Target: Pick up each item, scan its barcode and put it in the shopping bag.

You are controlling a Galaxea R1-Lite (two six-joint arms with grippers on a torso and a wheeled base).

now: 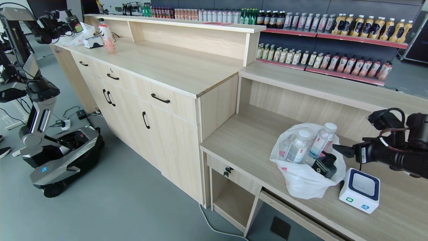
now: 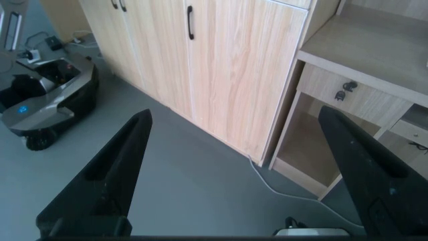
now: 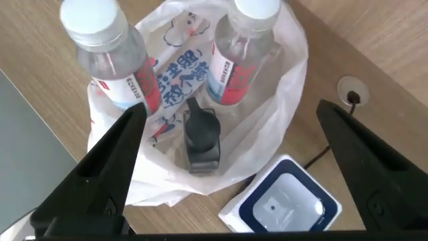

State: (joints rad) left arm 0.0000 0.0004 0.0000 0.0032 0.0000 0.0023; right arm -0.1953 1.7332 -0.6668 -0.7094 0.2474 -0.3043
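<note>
Found the shopping bag point(image 1: 302, 184) at four o'clock in the head view, on the lower desk point(image 1: 247, 144), mouth open upward. Counted one bottle point(image 1: 298, 146) and a second bottle point(image 1: 320, 140) inside, white caps toward one o'clock, long axes near upright. Noted a black item point(image 1: 325, 164) tucked at five o'clock of them, kind unclear. Spotted the scanner point(image 1: 360, 189) just beside the bag at four o'clock, window facing up. Saw the right gripper point(image 3: 227, 127) released wide, empty, hanging above the bag. Saw the left gripper point(image 2: 234, 117) likewise spread, empty, over the floor. Judged the bottles rigid, smooth, fairly heavy if full; best pinched mid-body, across the label. Judged the bag thin, limp, likely to slide or collapse.
</note>
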